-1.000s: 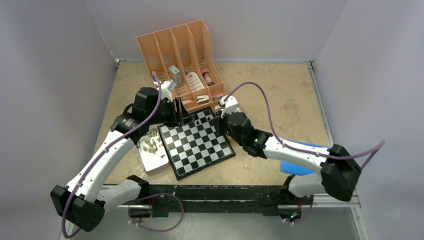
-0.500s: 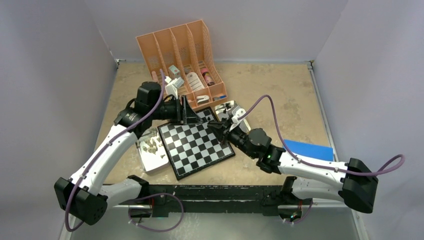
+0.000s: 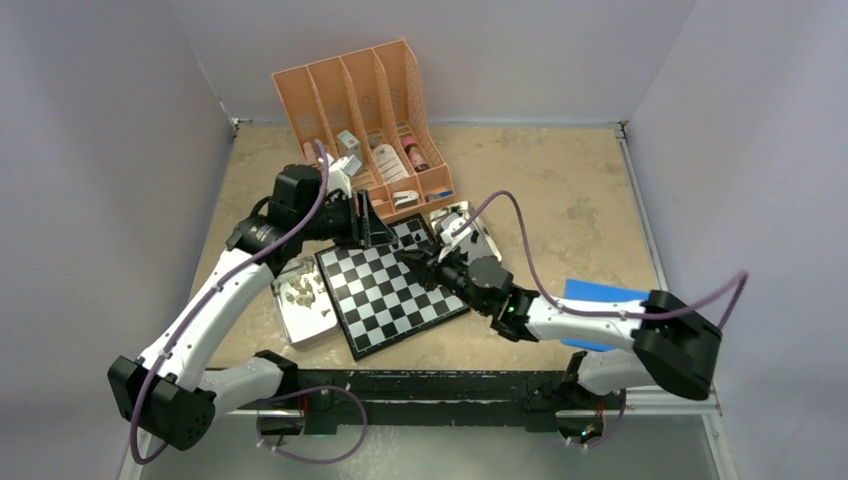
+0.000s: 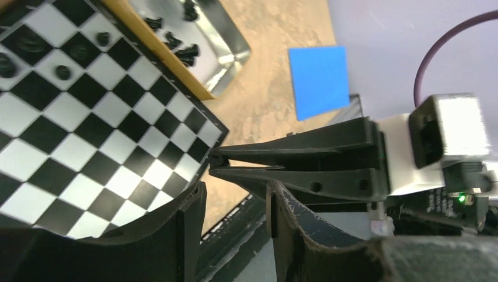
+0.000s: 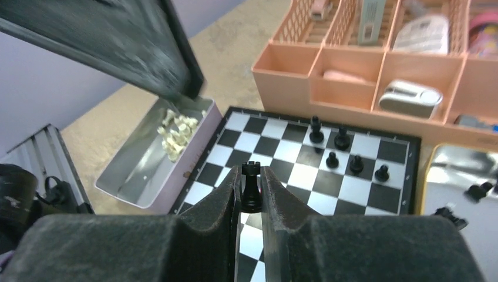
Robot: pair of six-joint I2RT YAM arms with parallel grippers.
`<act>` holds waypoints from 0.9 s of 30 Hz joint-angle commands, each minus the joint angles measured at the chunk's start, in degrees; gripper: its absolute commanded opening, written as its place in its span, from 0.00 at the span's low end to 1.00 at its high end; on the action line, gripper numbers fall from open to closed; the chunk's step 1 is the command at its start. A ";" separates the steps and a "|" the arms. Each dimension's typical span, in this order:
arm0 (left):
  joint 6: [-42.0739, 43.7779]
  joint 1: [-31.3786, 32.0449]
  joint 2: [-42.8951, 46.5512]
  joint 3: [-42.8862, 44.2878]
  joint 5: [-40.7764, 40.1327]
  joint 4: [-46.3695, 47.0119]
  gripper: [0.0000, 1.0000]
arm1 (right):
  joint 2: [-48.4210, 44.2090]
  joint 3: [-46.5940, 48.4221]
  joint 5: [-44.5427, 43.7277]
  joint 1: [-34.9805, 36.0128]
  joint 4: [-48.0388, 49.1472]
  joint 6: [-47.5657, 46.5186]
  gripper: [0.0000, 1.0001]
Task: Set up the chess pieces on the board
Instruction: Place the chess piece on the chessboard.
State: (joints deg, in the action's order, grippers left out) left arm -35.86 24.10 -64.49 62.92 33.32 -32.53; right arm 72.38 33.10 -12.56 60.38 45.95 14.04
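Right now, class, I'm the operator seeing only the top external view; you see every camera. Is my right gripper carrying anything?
Observer: Yes, the right gripper is shut on a black rook.
Operator: Is anything on the squares yet?
Observer: Five black pieces stand on the board, near the edge by the orange organizer.
Operator: And the left gripper?
Observer: The left gripper is open and holds nothing.
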 commanded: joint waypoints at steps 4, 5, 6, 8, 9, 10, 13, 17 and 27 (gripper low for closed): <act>4.93 -0.55 12.51 -1.26 -19.87 -3.70 0.43 | 13.26 5.86 -3.78 0.26 7.11 6.12 0.18; 5.26 -0.54 14.69 -2.29 -21.74 -3.97 0.43 | 14.63 6.33 -3.75 0.21 8.20 6.38 0.18; 5.64 -0.54 16.85 -3.22 -23.80 -4.14 0.43 | 16.74 6.81 -3.66 0.24 9.12 6.43 0.18; 6.72 -0.54 21.02 -5.25 -27.42 -4.12 0.44 | 20.56 8.63 -3.38 0.26 10.21 6.27 0.19; 7.10 -0.54 23.68 -6.06 -29.49 -4.12 0.44 | 22.56 9.81 -3.17 0.22 10.22 6.04 0.18; 7.44 -0.54 25.44 -6.71 -31.16 -4.12 0.44 | 24.29 10.72 -3.14 0.20 10.63 5.85 0.18; 8.56 -0.54 30.36 -8.75 -34.72 -3.12 0.44 | 28.69 13.31 -3.77 0.26 12.56 5.13 0.19; 8.95 -0.55 34.24 -11.25 -36.48 -1.48 0.45 | 33.77 17.61 -3.56 0.26 12.52 3.13 0.20; 9.70 -0.59 36.53 -13.01 -38.45 -1.74 0.45 | 43.27 27.06 -3.92 0.26 12.66 -0.61 0.22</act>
State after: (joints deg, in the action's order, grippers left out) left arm -27.70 23.75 -29.02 49.71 -3.09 -36.56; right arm 114.32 56.27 -15.55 60.38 54.54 15.92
